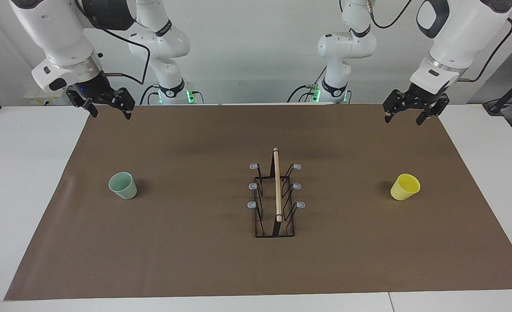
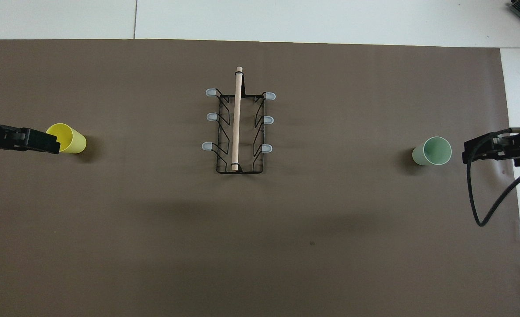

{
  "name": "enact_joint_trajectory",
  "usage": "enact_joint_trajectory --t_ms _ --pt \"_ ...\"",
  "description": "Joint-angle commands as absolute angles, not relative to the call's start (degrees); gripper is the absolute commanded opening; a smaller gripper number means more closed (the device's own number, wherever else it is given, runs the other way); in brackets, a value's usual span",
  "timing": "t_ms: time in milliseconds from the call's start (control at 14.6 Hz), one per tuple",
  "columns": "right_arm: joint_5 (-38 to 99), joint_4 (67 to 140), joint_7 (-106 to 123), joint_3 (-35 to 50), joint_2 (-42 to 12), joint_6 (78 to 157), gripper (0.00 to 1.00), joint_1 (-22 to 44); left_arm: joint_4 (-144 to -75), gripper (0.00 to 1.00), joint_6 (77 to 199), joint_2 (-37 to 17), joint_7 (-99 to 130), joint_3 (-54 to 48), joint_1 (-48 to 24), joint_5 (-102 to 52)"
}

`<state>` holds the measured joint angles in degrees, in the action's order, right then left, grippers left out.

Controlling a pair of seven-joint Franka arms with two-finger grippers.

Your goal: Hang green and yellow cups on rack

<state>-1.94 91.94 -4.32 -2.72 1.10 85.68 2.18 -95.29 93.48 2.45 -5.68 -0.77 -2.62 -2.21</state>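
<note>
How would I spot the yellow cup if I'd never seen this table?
Find the brown mat, with the black wire rack at its middle. Go along the mat from the rack toward the left arm's end: the yellow cup stands there alone, upright, mouth up. It is bright lemon; its twin, the green cup, stands at the right arm's end.

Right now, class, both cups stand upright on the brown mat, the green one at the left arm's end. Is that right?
One slip: the green cup stands at the right arm's end; the yellow cup is at the left arm's. The facing view shows it. Both do stand upright on the brown mat.
</note>
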Motion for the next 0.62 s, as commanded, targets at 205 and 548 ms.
enact_joint_trajectory --t_ms 205,548 --pt "-0.79 92.81 -3.78 -2.55 1.67 86.05 1.00 2.02 -96.42 1.00 91.76 4.48 -6.15 -0.44 -2.37 -1.41" --pt "-0.79 92.72 -3.34 -2.64 2.11 85.61 1.00 1.41 -96.77 1.00 92.46 4.57 -6.33 0.09 -1.32 -1.41"
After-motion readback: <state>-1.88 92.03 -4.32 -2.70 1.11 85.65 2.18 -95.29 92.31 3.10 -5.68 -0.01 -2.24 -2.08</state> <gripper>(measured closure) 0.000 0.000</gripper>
